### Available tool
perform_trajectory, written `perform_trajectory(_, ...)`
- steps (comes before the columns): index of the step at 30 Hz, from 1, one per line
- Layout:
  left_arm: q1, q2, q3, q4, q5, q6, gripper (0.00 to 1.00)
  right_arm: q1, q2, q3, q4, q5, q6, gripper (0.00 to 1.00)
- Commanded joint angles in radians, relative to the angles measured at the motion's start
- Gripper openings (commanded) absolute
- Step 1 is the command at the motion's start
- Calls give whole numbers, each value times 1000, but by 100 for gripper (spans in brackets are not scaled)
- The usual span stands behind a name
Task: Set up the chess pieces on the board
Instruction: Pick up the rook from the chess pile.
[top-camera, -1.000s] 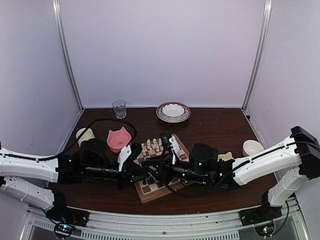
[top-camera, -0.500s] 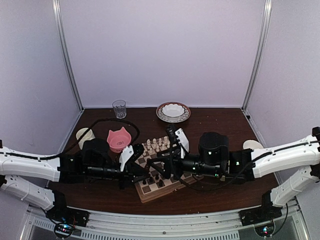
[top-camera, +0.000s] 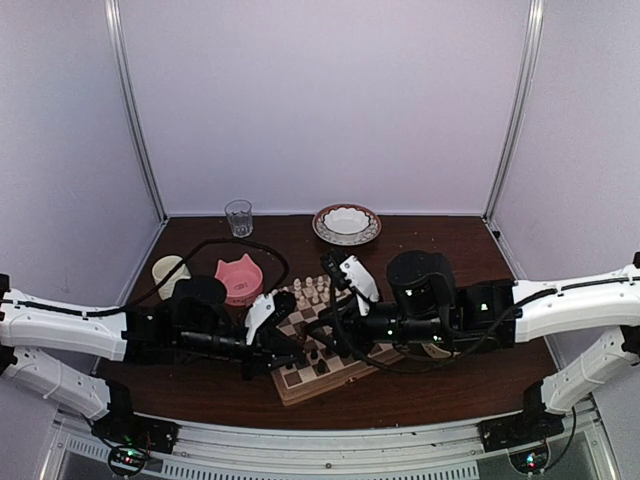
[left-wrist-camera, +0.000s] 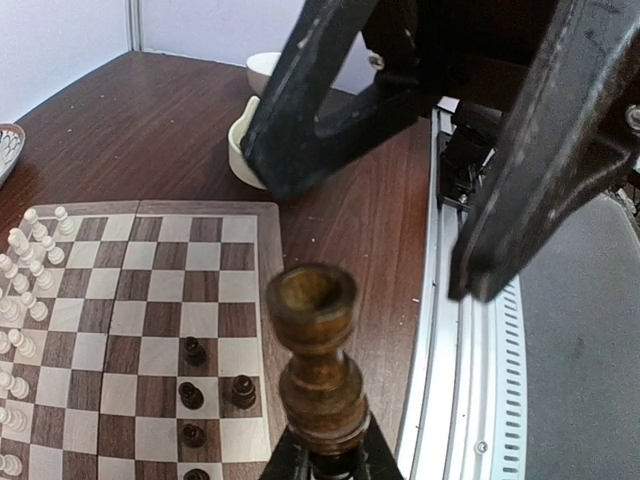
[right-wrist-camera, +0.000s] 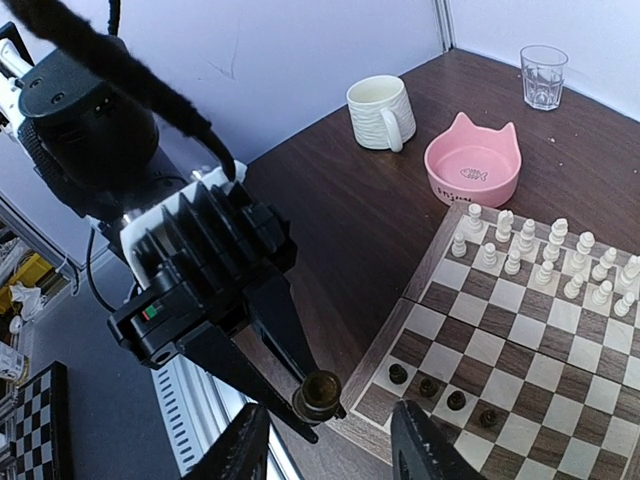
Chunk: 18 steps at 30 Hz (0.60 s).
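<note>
**Tabletop** (right-wrist-camera: 340, 210): dark brown wood. One board (right-wrist-camera: 470, 345) is laid flat on it. The board is square, with light and dark brown checks inside a plain wood border.

**Left gripper** (left-wrist-camera: 325, 468): pressed together on the base of one dark chess piece (left-wrist-camera: 315, 350).

**Right gripper** (right-wrist-camera: 331, 415): spread. Its fingers are set to either side of that piece and apart from it, and nothing is held.

**Held chess piece:**
- It is carried clear of the surface, just off the board's border and close to the tabletop's railed edge.
- Its long axis is found crosswise to the left gripper's fingers. The head is pointed away from them, toward the right wrist camera.
- It is seen as turned dark brown wood with a bulbous collar, a narrow neck and a cupped, hollow top.

**Count:**
- Five standing dark pieces (left-wrist-camera: 242, 390) are counted in the left wrist view, grouped on the squares nearest that border, all upright.
- The pale pieces (right-wrist-camera: 527, 238) are ranged upright in two rows along the opposite side. Their exact number cannot be told.
- Beyond the board, one pink cat-eared bowl (right-wrist-camera: 472, 172), one cream mug (right-wrist-camera: 380, 112) and one glass (right-wrist-camera: 543, 75) are noted.
</note>
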Motion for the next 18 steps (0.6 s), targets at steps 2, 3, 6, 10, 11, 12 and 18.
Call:
perform_trajectory(2, 3, 16, 41, 11, 44, 20, 1, 4, 46, 50, -33, -31, -20, 42)
perform_trajectory(3, 3, 17, 41, 11, 46, 19, 1, 3, 53, 55, -32, -36, -20, 41)
perform_trajectory(6, 3, 18, 43, 9, 55, 19, 1, 4, 71, 66, -28, -43, -22, 38)
perform_trajectory(10, 2, 22, 46, 5, 58, 18, 2, 4, 85, 72, -21, -51, -20, 31)
perform_trajectory(11, 3, 21, 47, 5, 60, 18, 2, 4, 86, 71, -18, -51, -20, 29)
perform_trajectory(12, 2, 21, 47, 4, 60, 18, 2, 3, 86, 71, -14, -51, -18, 27)
perform_trajectory(18, 3, 25, 51, -3, 56, 18, 1, 4, 71, 58, 6, -46, -16, 20)
